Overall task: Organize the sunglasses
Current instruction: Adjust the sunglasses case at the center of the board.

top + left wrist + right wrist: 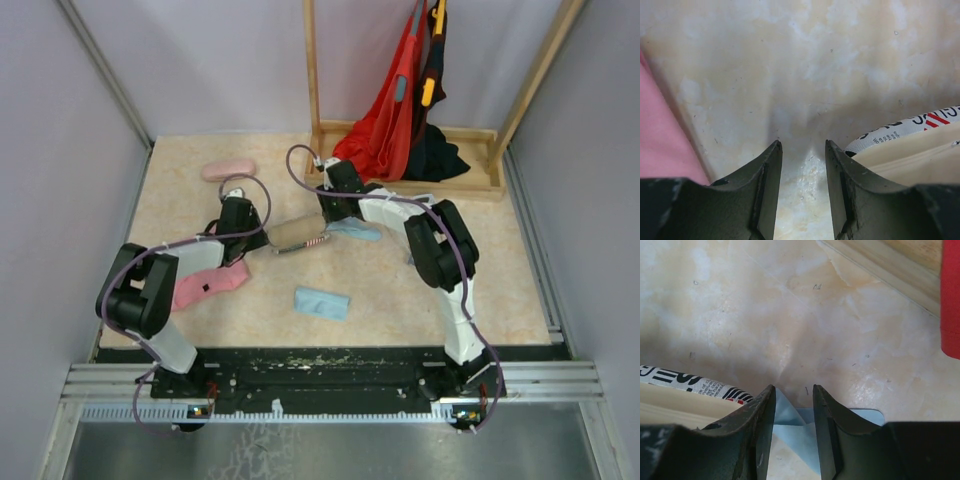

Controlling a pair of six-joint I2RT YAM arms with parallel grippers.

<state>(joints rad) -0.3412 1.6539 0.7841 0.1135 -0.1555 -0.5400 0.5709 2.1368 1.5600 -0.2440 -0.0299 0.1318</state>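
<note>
Left tool [802,149] slightly apart over the table [815,75], printed case [910,127] just right, right tool [794,389] slightly apart over light-blue cloth [790,422], both empty

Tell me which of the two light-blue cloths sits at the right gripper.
The farther cloth, beside the flag-printed case: it shows directly under the right gripper in the wrist view. The other cloth lies alone, nearer the robot.
</note>
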